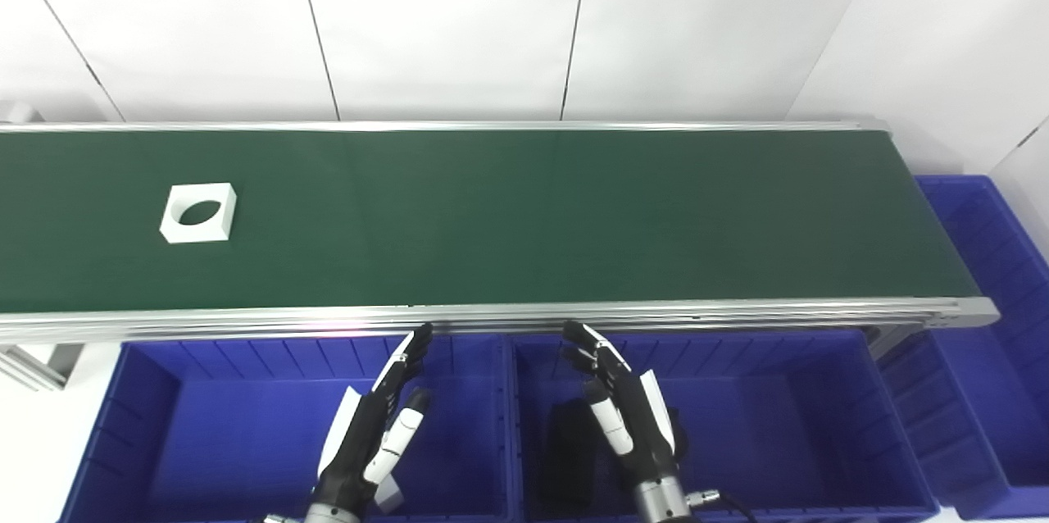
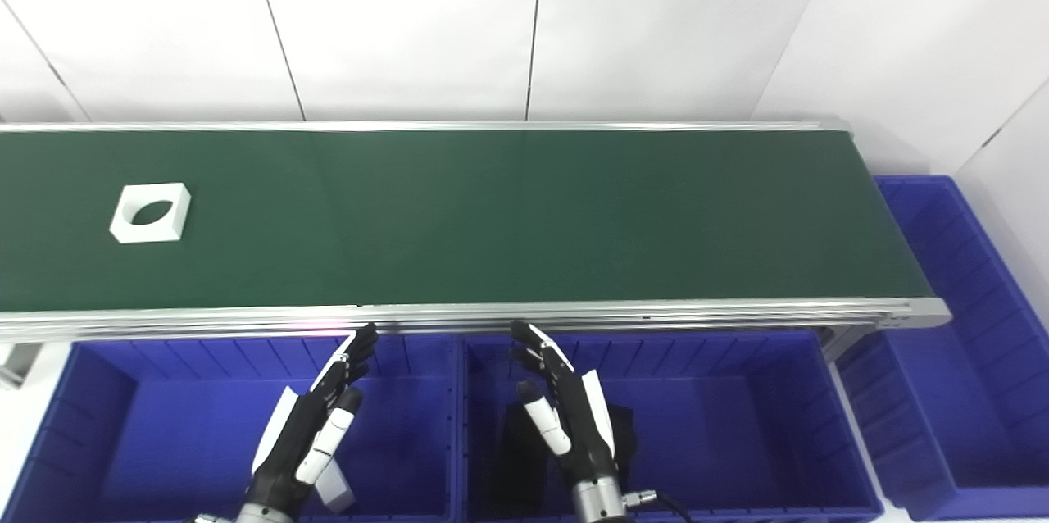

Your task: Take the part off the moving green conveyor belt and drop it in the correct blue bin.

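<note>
1. Nearest the cameras, the robot's left hand (image 1: 373,429) hovers above the left blue bin (image 1: 147,392), fingers straight and spread, grasping nothing; its fingertips point up toward the conveyor's near rail.
2. Beside it, the right hand (image 1: 627,412) hangs above the middle blue bin (image 1: 819,392), likewise released with fingers apart and empty, palm turned toward the other hand.
3. A small white part (image 2: 334,490) lies on the floor of the left bin, partly hidden behind the left hand, while a dark object (image 1: 569,445) rests in the middle bin just left of the right wrist; its exact shape is hard to tell.
4. Behind the bins, an aluminium rail (image 1: 492,316) edges the green conveyor belt (image 1: 533,211), which runs the width of the scene.
5. On the belt's left stretch, well apart from both hands, sits the white square part (image 1: 198,213) with a round hole through its centre, lying flat.
6. At the belt's right end, a third blue bin (image 1: 996,261) stands below the roller.
7. Farthest back, white wall panels (image 1: 451,23) close the scene.
</note>
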